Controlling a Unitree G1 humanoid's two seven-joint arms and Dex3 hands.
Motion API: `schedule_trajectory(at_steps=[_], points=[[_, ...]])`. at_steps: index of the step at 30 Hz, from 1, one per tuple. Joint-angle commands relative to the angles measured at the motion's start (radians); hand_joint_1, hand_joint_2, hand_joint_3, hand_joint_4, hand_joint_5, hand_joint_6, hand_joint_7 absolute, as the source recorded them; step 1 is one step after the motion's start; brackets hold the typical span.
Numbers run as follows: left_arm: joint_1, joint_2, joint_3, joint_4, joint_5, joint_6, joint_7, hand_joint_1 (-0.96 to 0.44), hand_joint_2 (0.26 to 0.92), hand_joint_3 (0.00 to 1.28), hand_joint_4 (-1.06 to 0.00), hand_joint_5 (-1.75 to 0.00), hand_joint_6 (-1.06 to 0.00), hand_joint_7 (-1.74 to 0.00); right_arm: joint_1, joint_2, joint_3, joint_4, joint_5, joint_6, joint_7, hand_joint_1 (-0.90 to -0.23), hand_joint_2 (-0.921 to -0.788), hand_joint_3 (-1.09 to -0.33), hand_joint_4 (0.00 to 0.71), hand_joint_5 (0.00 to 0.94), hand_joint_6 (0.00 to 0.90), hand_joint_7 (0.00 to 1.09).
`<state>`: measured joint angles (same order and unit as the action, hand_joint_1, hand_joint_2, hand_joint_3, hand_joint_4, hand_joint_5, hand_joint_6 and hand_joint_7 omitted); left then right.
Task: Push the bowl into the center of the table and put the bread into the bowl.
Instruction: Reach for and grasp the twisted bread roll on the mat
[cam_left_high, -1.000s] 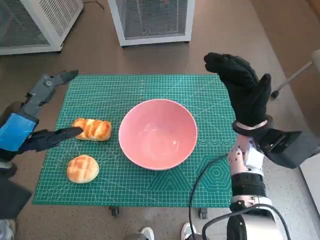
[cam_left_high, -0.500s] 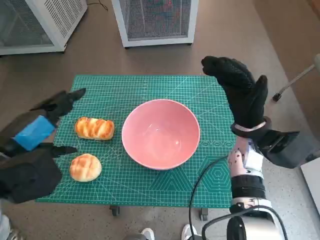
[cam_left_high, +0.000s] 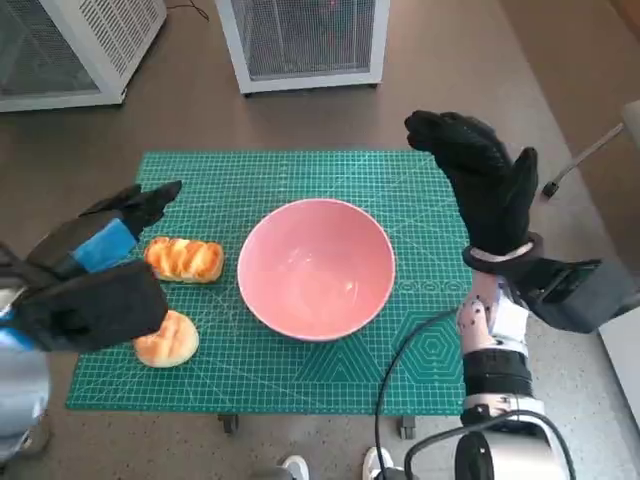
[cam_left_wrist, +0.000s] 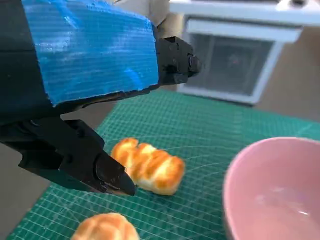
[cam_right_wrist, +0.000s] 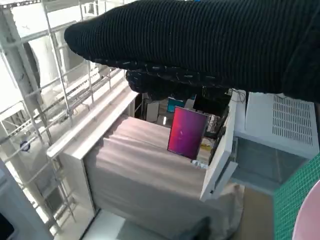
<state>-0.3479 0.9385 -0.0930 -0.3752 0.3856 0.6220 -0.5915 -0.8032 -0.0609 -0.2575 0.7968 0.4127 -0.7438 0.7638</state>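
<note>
A pink bowl (cam_left_high: 316, 266) (cam_left_wrist: 274, 187) stands empty near the middle of the green cutting mat (cam_left_high: 300, 180). Left of it lies a long ridged bread (cam_left_high: 184, 259) (cam_left_wrist: 149, 166), and nearer the front edge a round bun (cam_left_high: 168, 340) (cam_left_wrist: 106, 228). My left hand (cam_left_high: 98, 258) (cam_left_wrist: 90, 90) hovers over the mat's left side, above both breads, fingers apart and holding nothing. My right hand (cam_left_high: 482, 180) (cam_right_wrist: 200, 45) is raised upright to the right of the bowl, fingers spread, apart from it.
White mesh-fronted cabinets (cam_left_high: 305, 40) stand on the floor behind the table, another at the far left (cam_left_high: 70, 45). A black cable (cam_left_high: 400, 370) runs along my right forearm. Shoes (cam_left_high: 290, 468) show below the table's front edge.
My left hand has moved in over the mat, towards the breads and higher in the picture; it now covers part of the round bun. The right hand and the bowl stay put.
</note>
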Motion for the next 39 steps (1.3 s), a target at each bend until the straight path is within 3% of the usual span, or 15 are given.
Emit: schedule_trajectory(at_steps=[1, 22, 39], points=[[-0.051, -0.028, -0.047, 0.092, 0.034, -0.028, 0.009, 0.07, 0.756, 0.01, -0.01, 0.0, -0.17, -0.04, 0.023, -0.003, 0.003, 0.021, 0.008, 0.011, 0.018, -0.585, -0.921, -0.608, 0.231, 0.001, 0.348, 0.01], [-0.21, -0.167, -0.187, 0.559, 0.145, -0.186, 0.083, 0.03, 0.761, 0.01, -0.04, -0.01, -0.22, -0.03, 0.026, -0.012, 0.0, 0.02, 0.026, 0.033, 0.041, -0.59, -0.921, -0.599, 0.238, 0.003, 0.345, 0.01], [-0.321, -0.252, -0.258, 0.873, 0.182, -0.308, 0.102, 0.03, 0.792, 0.02, -0.14, -0.02, -0.32, -0.04, 0.034, -0.014, -0.001, 0.014, 0.024, 0.022, 0.043, -0.571, -0.921, -0.6, 0.235, 0.0, 0.345, 0.0]])
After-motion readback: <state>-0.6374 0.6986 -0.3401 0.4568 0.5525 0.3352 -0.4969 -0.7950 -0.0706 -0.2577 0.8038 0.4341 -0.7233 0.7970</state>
